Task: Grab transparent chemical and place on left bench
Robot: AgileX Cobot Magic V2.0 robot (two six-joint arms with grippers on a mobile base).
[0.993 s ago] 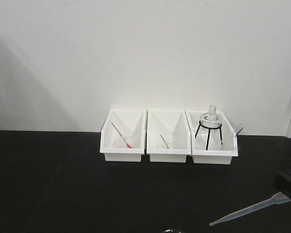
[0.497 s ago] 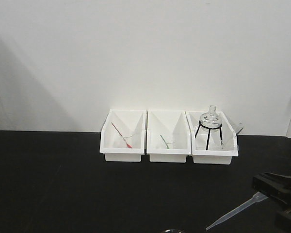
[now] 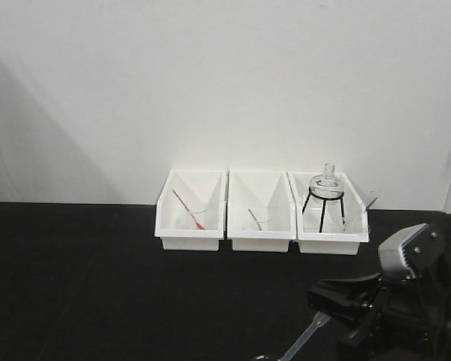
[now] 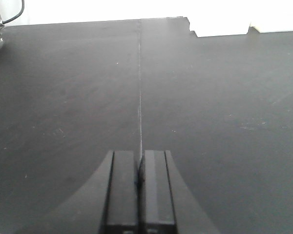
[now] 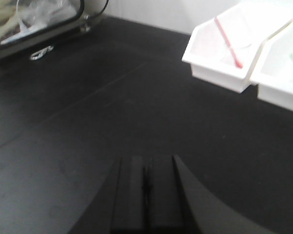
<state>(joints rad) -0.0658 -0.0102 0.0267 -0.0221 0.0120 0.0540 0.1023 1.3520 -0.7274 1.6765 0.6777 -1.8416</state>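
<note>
Leftward goes the pipette (image 3: 304, 340) since a second ago, sliding along the lower edge of the front view toward the centre, carried by the right claw (image 3: 338, 301) closed on its bulb. Left claw (image 4: 139, 192) is sitting shut, gripping nothing, over bare black counter (image 4: 210, 97). Risk: the drooping tip is nearing the counter and could snag, or slip free.

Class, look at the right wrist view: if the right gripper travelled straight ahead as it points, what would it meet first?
Probably nothing soon: ahead of the right gripper lies bare black bench; the white bins sit off to the right.
</note>
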